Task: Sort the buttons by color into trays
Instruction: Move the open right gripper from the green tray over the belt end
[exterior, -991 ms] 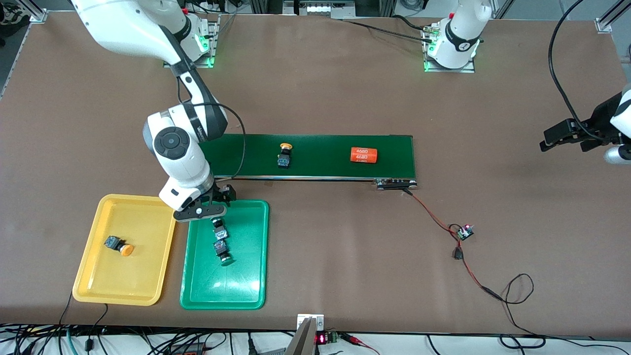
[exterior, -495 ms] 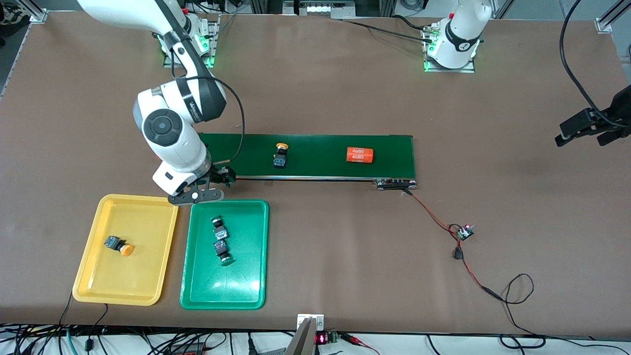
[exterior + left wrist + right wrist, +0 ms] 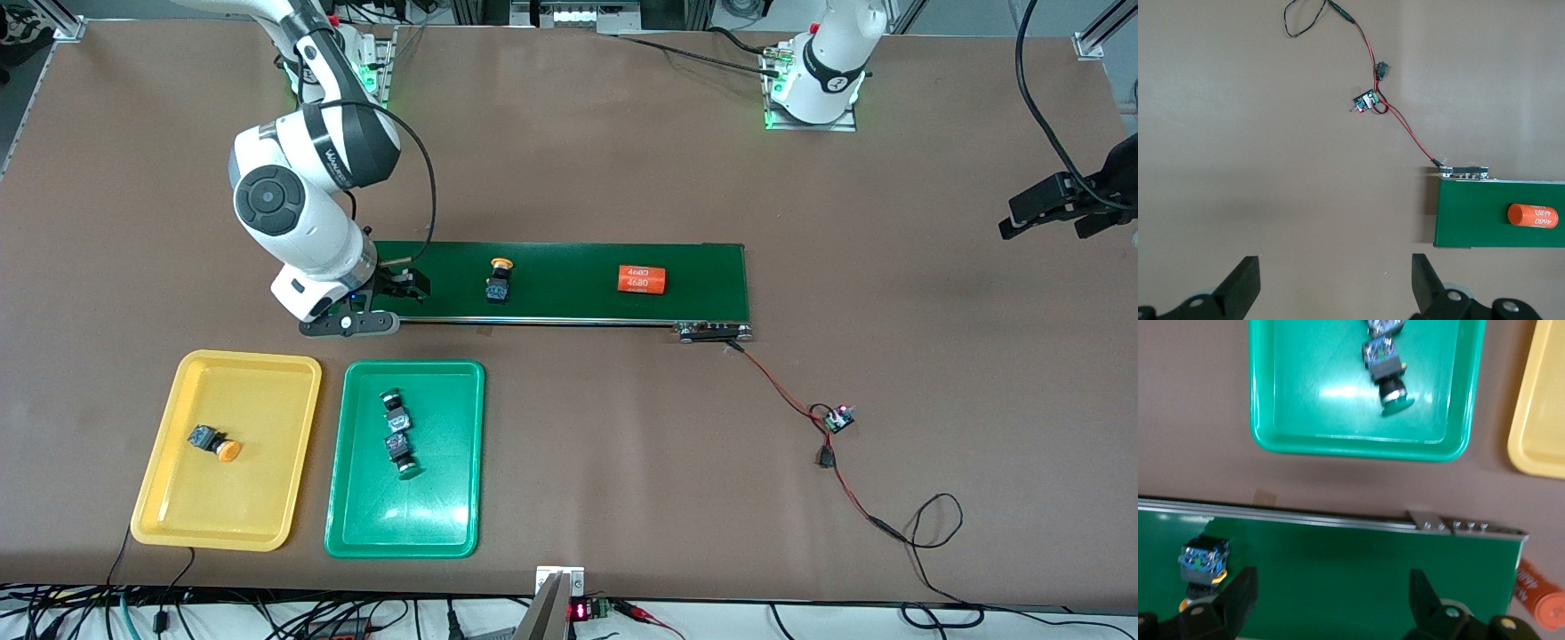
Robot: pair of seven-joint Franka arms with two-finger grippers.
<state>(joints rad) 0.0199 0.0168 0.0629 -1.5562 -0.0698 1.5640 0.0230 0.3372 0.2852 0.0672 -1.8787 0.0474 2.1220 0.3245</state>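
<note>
A yellow-capped button (image 3: 498, 280) (image 3: 1203, 563) stands on the dark green belt. My right gripper (image 3: 400, 286) (image 3: 1331, 600) hangs open and empty over the belt's end toward the right arm, beside that button. Two green buttons (image 3: 396, 409) (image 3: 402, 451) lie in the green tray (image 3: 356, 524); the right wrist view shows one of them (image 3: 1386, 373) and the tray's rim (image 3: 1358, 447). The yellow tray (image 3: 178, 524) (image 3: 1538, 407) holds one yellow-orange button (image 3: 216, 442). My left gripper (image 3: 1045, 218) (image 3: 1335, 287) waits open over bare table at the left arm's end.
An orange "4680" cylinder (image 3: 642, 280) (image 3: 1533, 215) lies on the belt (image 3: 569, 298) nearer the left arm's end. Another orange cylinder (image 3: 1546, 608) lies just off the belt's other end. Red wires run from the belt to a small circuit board (image 3: 837, 418) (image 3: 1368, 102).
My right gripper has moved from above the green tray to the belt's end, still open. The yellow-capped button and the orange cylinder have drifted along the belt toward the right arm's end.
</note>
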